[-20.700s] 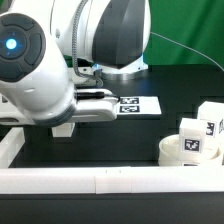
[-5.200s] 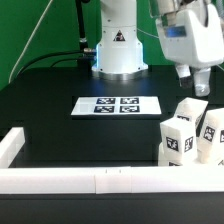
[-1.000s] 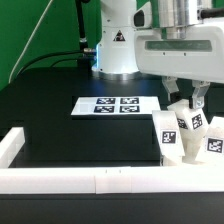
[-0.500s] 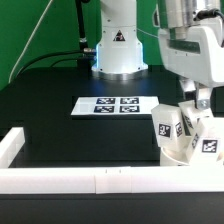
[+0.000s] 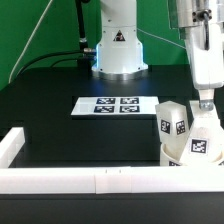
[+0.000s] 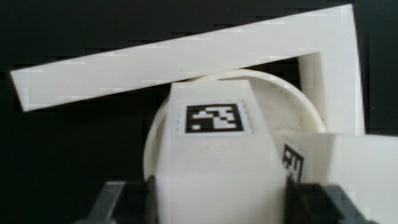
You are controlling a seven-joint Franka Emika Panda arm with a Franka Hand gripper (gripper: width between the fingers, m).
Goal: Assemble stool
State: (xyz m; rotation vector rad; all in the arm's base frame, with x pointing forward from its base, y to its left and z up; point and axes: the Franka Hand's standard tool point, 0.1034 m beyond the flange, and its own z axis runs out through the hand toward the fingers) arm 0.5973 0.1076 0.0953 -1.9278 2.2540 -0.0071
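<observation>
The white round seat [image 5: 178,156] lies at the exterior view's right, against the rail. Three tagged white legs stand on it: one [image 5: 172,122] to the left, one [image 5: 204,142] at the front and one behind that. My gripper [image 5: 206,103] is down over the rear leg. In the wrist view that leg [image 6: 214,150] stands upright between my fingers [image 6: 118,202] and fills nearly the whole gap of my gripper [image 6: 217,198]. A thin dark line shows on each side of it, but the jaws are closed on it. The seat's rim [image 6: 295,100] curves behind it, and another leg [image 6: 349,168] stands beside it.
The long white rail [image 5: 90,181] borders the table's near side, and its corner [image 6: 178,65] shows in the wrist view. The marker board [image 5: 118,105] lies in the middle of the black table. The arm's base [image 5: 118,50] stands behind it.
My gripper has moved toward the exterior view's right and up to the rear leg. The legs and the seat have turned since before.
</observation>
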